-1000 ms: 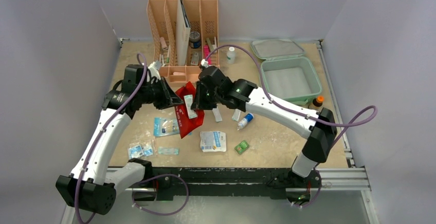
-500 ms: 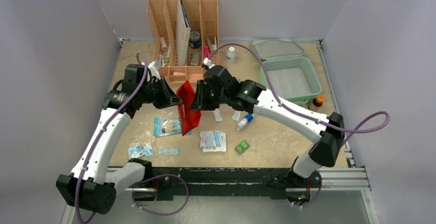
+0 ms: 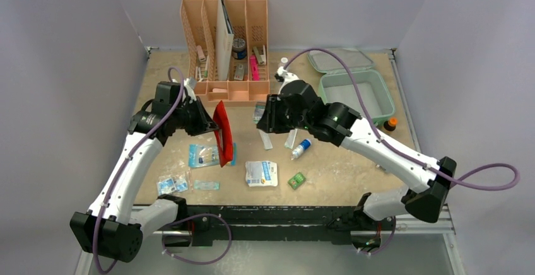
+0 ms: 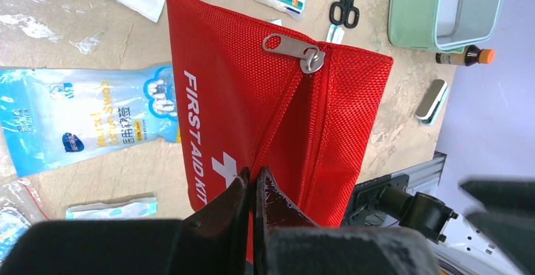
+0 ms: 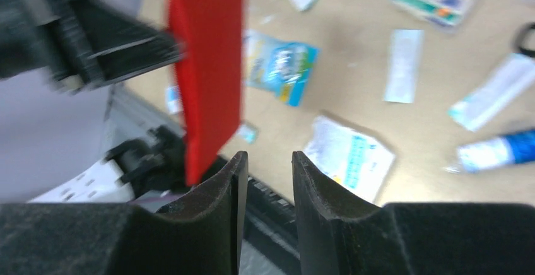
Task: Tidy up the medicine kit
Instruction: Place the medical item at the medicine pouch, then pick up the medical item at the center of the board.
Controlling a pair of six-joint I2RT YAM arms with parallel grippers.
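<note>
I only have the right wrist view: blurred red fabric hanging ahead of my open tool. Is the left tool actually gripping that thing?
Observer: Yes. The left tool is shut on one end of the red first aid pouch, holding it up on edge.
Operator: Where is its zipper pull?
Observer: The zipper pull lies at the pouch end farthest from the left tool.
Operator: And the medicine kit?
Observer: The medicine kit sits open at the far right, lid back. The part of its inside that shows looks empty.
</note>
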